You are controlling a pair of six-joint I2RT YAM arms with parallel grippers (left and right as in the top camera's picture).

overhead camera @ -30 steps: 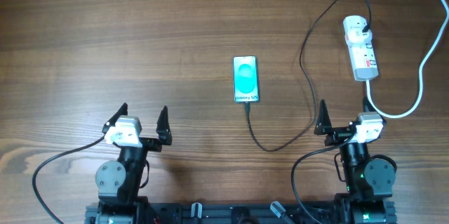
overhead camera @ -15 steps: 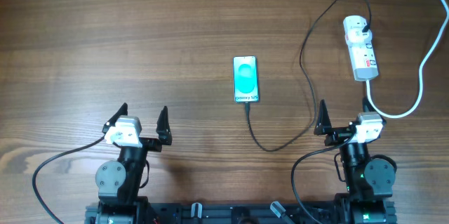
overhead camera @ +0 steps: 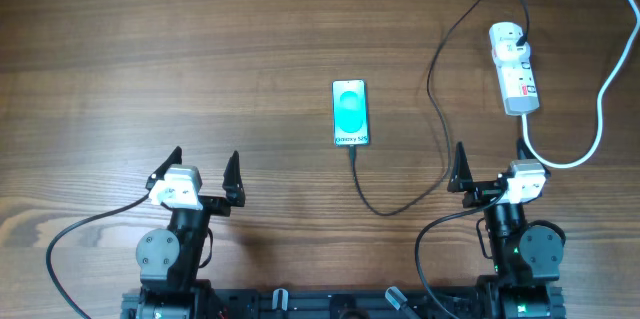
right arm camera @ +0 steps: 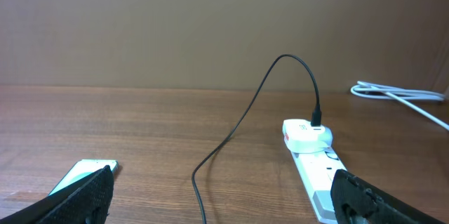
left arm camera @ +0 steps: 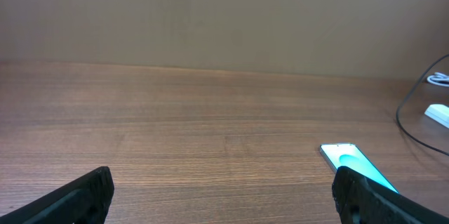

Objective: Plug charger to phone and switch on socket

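Left fingers point(overhead camera: 233, 169): apart and empty, to the near left of the phone.
Phone point(overhead camera: 350, 112): flat on the desk point(overhead camera: 150, 39), screen up.
Charger point(overhead camera: 437, 54): its tip meets the phone's near edge; whether it is seated cannot be told.
Right fingers point(overhead camera: 460, 166): apart and empty, to the near right of the phone.
Socket point(overhead camera: 513, 69): to the far right of the phone.
Risk: pushing the tip could slide the phone; reaching for the socket could snag the charger.
Views: only the overhead view shows the tip; the right wrist view shows the charger arching up from the socket.

Soft, even light is washing the overhead view, shadows showing faint. Wrist views are softening at bottom corners.
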